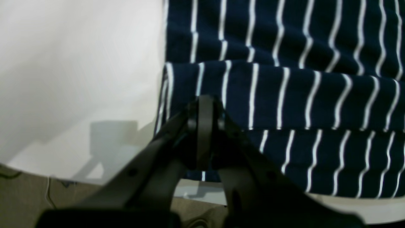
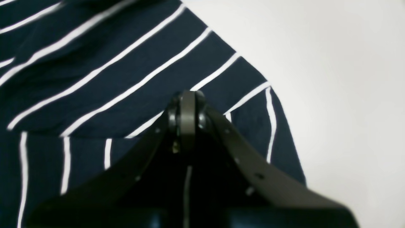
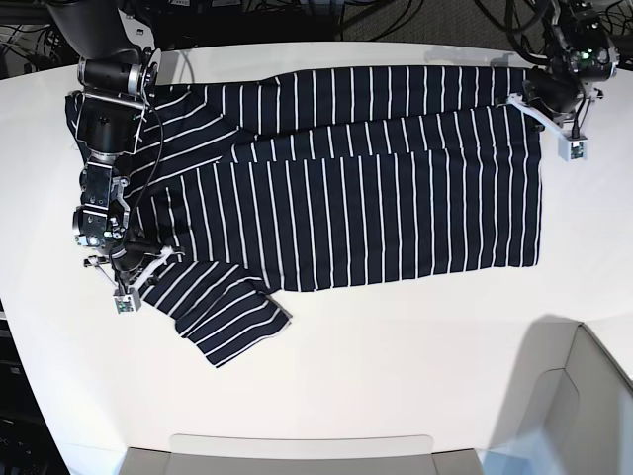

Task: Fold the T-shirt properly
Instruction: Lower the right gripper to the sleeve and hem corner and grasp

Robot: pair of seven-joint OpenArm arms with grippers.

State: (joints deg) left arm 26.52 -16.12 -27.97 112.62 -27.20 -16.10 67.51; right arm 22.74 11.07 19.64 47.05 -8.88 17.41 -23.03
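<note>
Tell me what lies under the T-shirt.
The T-shirt lies spread on the white table, which shows bare all around it. One long edge is folded over onto the shirt itself. Anything else beneath the cloth is hidden.

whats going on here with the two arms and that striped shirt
A two-armed robot is folding a navy striped T-shirt spread on a white table. The right claw is shut over the cloth near the sleeve end, and the left claw is shut at the edge of a folded layer at the hem end. The far long side is already folded over; one sleeve sticks out.
</note>
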